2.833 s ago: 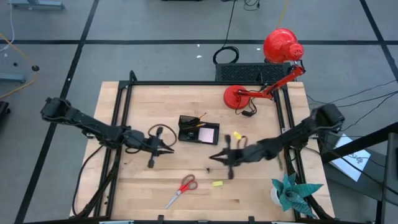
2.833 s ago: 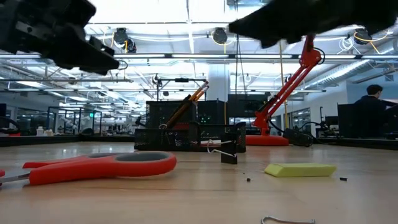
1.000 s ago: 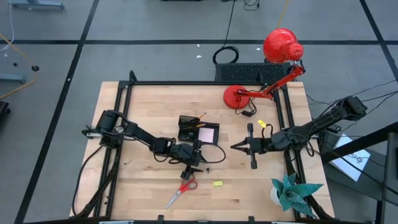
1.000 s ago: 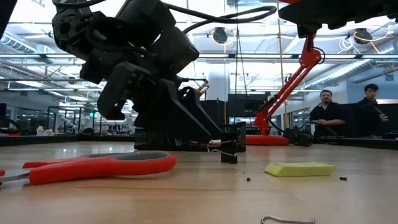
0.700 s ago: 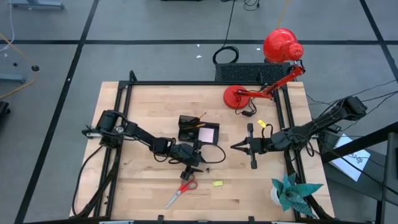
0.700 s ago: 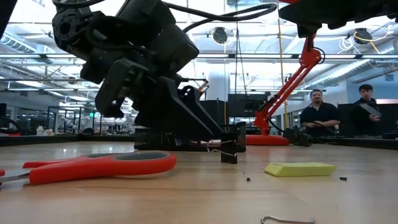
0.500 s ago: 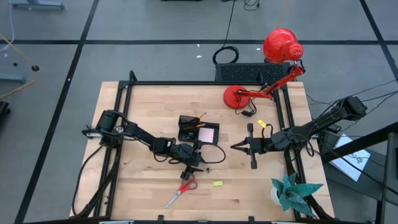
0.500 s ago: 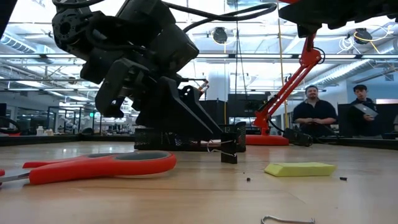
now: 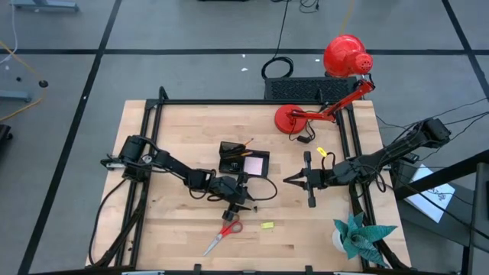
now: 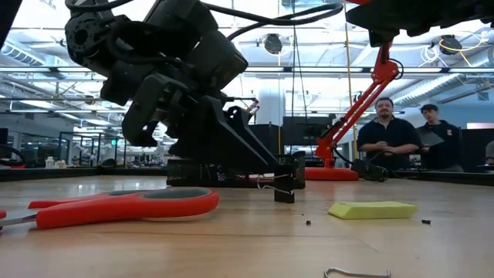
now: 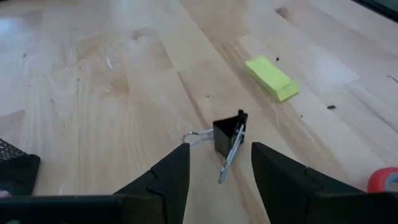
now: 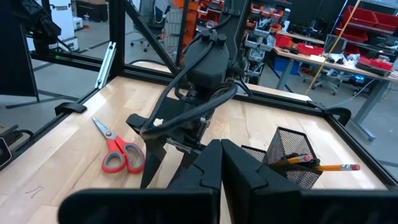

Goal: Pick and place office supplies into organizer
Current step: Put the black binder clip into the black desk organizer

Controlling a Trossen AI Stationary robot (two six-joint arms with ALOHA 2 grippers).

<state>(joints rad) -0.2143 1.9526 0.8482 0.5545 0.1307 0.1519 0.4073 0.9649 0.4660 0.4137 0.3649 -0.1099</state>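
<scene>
just at six o'clock of the organizer (image 9: pixel 244 163), the left gripper (image 11: pixel 219 163) has opened its fingers around the black clip (image 11: pixel 229 135), not yet pinching; pickup looks imminent. right gripper (image 9: pixel 288 181) waits, pressed together.

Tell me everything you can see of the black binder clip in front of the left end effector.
The binder clip is small, with a black folded body that looks like metal and thin silver wire handles, one lying toward the end effector, one sticking out to the left. It rests on the bare wooden table, between the open fingers of the left end effector, which do not touch it. A yellow piece lies beyond it, apart.
</scene>
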